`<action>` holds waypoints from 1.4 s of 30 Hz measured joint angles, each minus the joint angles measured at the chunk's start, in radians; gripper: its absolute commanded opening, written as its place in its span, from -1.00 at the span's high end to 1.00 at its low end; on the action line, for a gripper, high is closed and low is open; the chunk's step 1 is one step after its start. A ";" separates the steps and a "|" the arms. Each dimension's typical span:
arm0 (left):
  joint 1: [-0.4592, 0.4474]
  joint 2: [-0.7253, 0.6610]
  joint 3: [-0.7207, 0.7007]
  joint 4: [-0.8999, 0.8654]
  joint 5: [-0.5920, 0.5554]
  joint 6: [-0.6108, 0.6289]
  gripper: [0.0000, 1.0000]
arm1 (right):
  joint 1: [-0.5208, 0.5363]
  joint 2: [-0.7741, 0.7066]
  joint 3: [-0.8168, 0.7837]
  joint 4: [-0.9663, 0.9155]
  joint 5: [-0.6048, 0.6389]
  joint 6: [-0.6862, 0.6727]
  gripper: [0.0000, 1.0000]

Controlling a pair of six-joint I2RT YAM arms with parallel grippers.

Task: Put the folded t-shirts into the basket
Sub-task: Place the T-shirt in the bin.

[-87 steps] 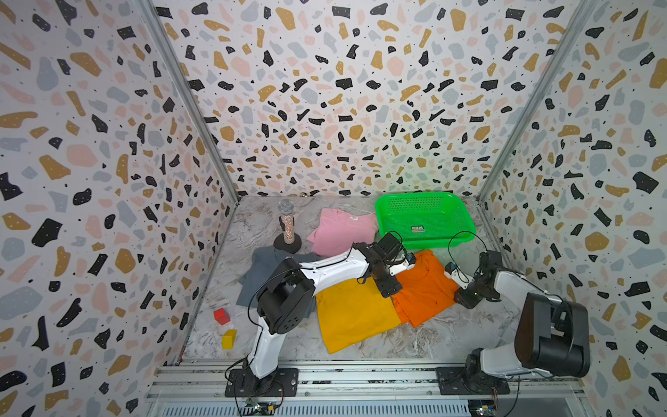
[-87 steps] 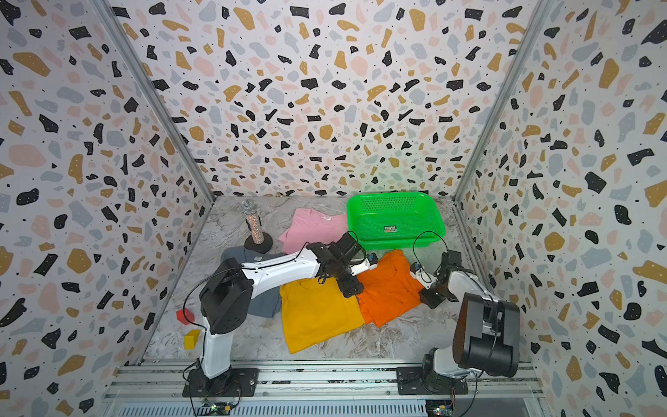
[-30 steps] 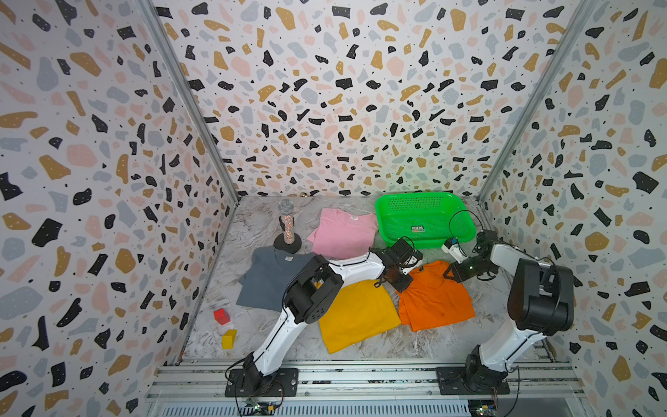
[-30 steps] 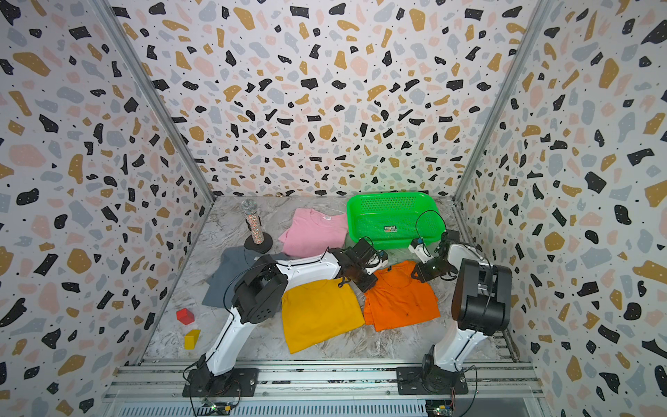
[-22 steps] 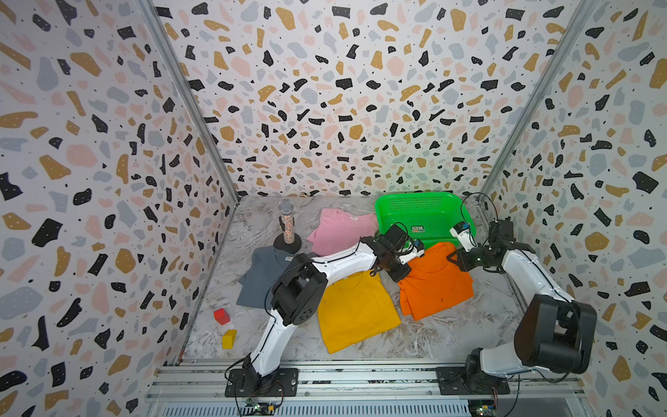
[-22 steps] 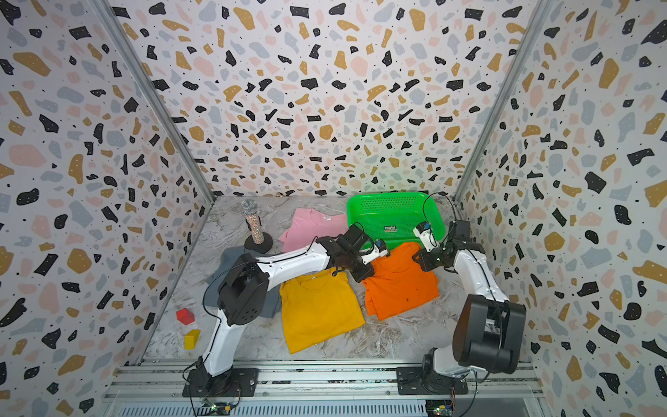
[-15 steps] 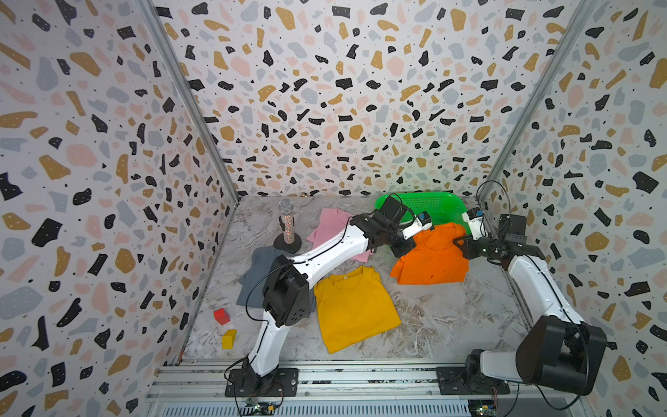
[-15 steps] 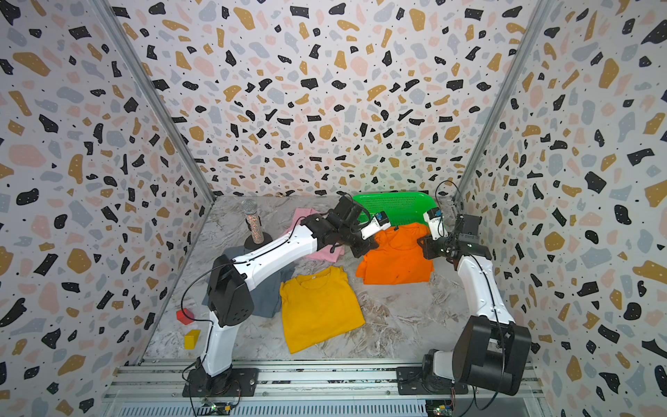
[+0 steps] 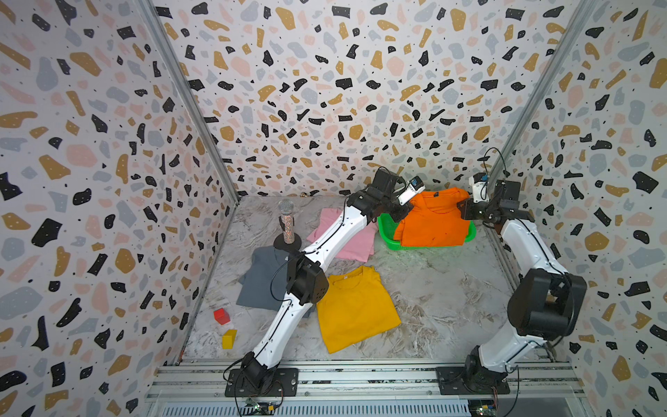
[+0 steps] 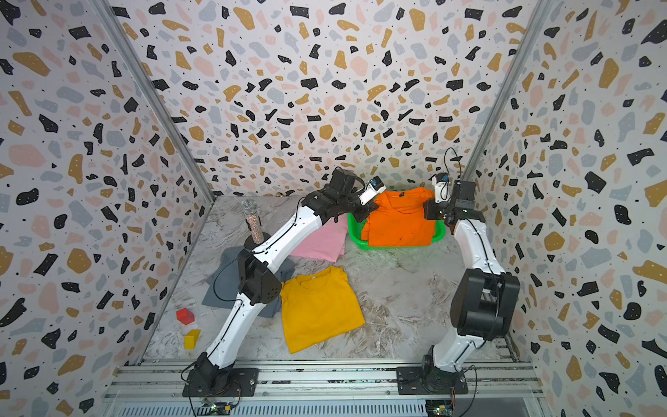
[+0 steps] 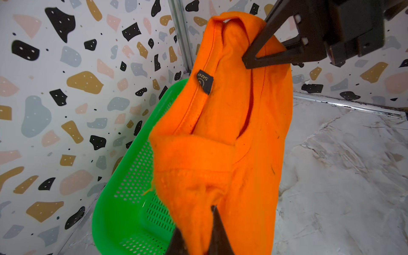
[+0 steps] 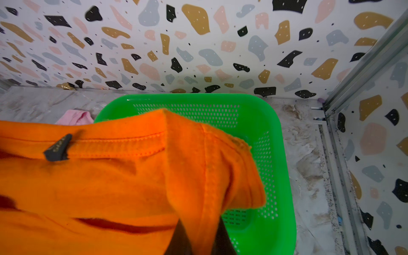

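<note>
The orange t-shirt (image 9: 431, 220) hangs stretched between both grippers above the green basket (image 9: 388, 234), hiding most of it in both top views. My left gripper (image 9: 406, 209) is shut on the shirt's left edge and my right gripper (image 9: 463, 209) on its right edge. In the left wrist view the cloth (image 11: 231, 143) is pinched in the left gripper (image 11: 198, 231), with the basket (image 11: 123, 198) below. In the right wrist view the right gripper (image 12: 201, 238) pinches a fold of the shirt (image 12: 99, 187). The yellow (image 9: 355, 307), pink (image 9: 355, 242) and grey-blue (image 9: 263, 281) t-shirts lie on the table.
A glittery microphone on a stand (image 9: 287, 224) rises behind the grey-blue shirt. A red block (image 9: 221, 316) and a yellow block (image 9: 229, 338) sit at the front left. The basket stands in the back right corner, close to both walls.
Both grippers have lifted the orange t-shirt off the table and carried it backward; it now hangs over the basket. The other shirts have not moved.
</note>
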 measured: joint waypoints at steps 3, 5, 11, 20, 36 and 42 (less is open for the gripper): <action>0.002 0.044 0.001 0.030 -0.001 -0.027 1.00 | 0.003 0.090 0.072 -0.029 0.027 0.000 1.00; 0.002 0.074 0.005 0.047 -0.007 -0.040 1.00 | 0.006 0.143 0.109 -0.043 0.041 -0.003 1.00; 0.004 0.154 0.025 0.104 -0.059 -0.039 1.00 | 0.021 0.283 0.222 -0.099 0.080 -0.033 1.00; 0.012 0.227 0.029 0.177 -0.133 0.026 1.00 | 0.060 0.501 0.423 -0.164 0.142 -0.136 1.00; 0.019 0.265 0.019 0.299 -0.373 0.212 0.05 | 0.071 0.685 0.650 -0.264 0.229 -0.236 0.09; 0.031 0.265 0.019 0.340 -0.451 0.272 -0.17 | 0.052 0.678 0.649 -0.284 0.191 -0.251 -0.10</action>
